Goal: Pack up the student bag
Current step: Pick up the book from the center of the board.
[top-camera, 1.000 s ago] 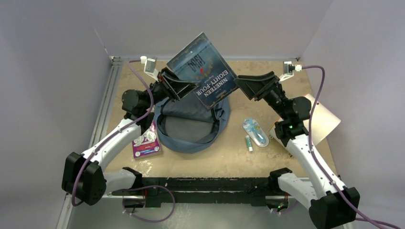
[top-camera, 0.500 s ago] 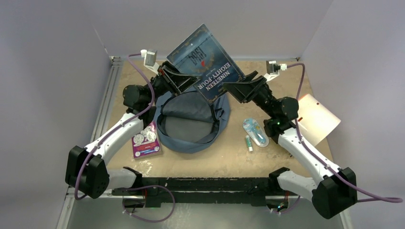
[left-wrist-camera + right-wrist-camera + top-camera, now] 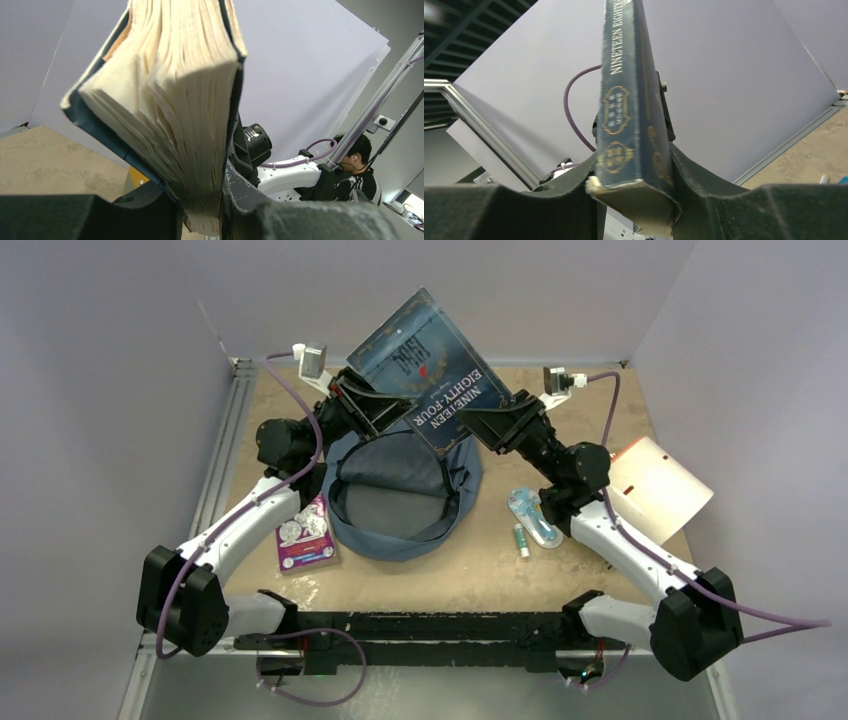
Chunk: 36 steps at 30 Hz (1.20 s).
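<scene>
The bag (image 3: pixel 400 495) lies in the middle of the table (image 3: pixel 560 580), slate-blue, its mouth wide open, with a black strap running along the near rim.

Above its far edge a dark blue book (image 3: pixel 430 380) is held in the air between the two arms. It is tilted, with the cover facing the overhead camera and the title "Nineteen Eighty-Four" legible on it. Its lowest corner overlaps the bag's far rim in the overhead view, but whether it touches the fabric is hard to say.

The left gripper (image 3: pixel 202 215) is clamped on the book's page side, the cream pages fanning out above its fingers. The right gripper (image 3: pixel 634 200) is closing on the opposite side, one finger beside each cover with the gold-stamped spine between them.

A purple packet (image 3: pixel 305 537) lies just beside the bag on the left. To the right, a little apart from the bag, are a pale blue blister pack (image 3: pixel 532 517) and a small green tube (image 3: pixel 521 539) close together. A beige folder (image 3: pixel 655 485) rests farther right, near the table's edge. A person (image 3: pixel 357 165) in dark clothes sits in the background of the left wrist view.
</scene>
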Motion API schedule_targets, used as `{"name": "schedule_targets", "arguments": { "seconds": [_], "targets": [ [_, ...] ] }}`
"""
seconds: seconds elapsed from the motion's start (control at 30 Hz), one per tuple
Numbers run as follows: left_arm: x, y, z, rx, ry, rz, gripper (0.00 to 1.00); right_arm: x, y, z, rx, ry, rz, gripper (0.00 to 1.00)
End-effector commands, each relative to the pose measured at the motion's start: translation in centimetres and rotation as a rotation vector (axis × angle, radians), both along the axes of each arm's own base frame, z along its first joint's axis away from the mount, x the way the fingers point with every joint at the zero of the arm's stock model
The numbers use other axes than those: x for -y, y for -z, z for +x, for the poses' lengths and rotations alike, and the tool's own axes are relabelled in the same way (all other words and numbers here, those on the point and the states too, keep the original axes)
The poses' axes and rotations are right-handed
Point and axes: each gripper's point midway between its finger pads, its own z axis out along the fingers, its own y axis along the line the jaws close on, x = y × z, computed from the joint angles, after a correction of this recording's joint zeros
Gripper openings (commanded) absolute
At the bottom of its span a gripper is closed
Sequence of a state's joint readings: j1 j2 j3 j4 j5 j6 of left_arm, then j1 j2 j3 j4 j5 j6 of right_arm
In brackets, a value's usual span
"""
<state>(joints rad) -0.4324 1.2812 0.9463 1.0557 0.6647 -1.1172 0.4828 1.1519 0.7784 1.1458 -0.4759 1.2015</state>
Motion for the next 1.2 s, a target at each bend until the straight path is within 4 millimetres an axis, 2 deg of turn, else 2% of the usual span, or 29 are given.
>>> {"name": "schedule_targets", "arguments": {
  "seconds": [0.0, 0.17, 0.27, 0.33, 0.97, 1.0, 1.03, 1.07, 1.17],
  "targets": [
    [-1.7, -4.4, -1.6, 0.126, -0.049, -0.123, 0.0, 0.4, -2.7, -1.5, 0.094, -0.004, 0.078, 0.4],
    [-1.8, -3.9, -1.5, 0.112, -0.061, -0.115, 0.0, 0.5, -2.5, -1.3, 0.088, 0.01, 0.079, 0.22],
    [-1.8, -3.6, -1.3, 0.103, -0.071, -0.104, 0.0, 0.6, -2.4, -1.3, 0.083, 0.011, 0.083, 0.05],
    [-1.7, -3.4, -1.2, 0.095, -0.074, -0.095, 0.0, 0.6, -2.3, -1.2, 0.077, 0.013, 0.087, 0.0],
    [-1.5, -2.7, -0.9, 0.079, -0.076, -0.072, 0.0, 0.5, -1.7, -1.6, 0.084, 0.002, 0.074, 0.0],
    [-1.5, -2.7, -0.9, 0.081, -0.076, -0.069, 0.0, 0.5, -1.6, -1.6, 0.091, 0.006, 0.066, 0.05],
    [-1.5, -2.9, -1.0, 0.09, -0.076, -0.065, 0.0, 0.4, -1.5, -1.6, 0.099, 0.011, 0.054, 0.19],
    [-1.4, -2.9, -1.1, 0.093, -0.076, -0.055, 0.0, 0.3, -1.3, -1.5, 0.109, 0.018, 0.03, 0.38],
    [-1.3, -3.1, -1.4, 0.113, -0.079, -0.016, 0.0, 0.1, 0.0, -0.5, 0.109, 0.093, -0.094, 0.59]
  ]
}}
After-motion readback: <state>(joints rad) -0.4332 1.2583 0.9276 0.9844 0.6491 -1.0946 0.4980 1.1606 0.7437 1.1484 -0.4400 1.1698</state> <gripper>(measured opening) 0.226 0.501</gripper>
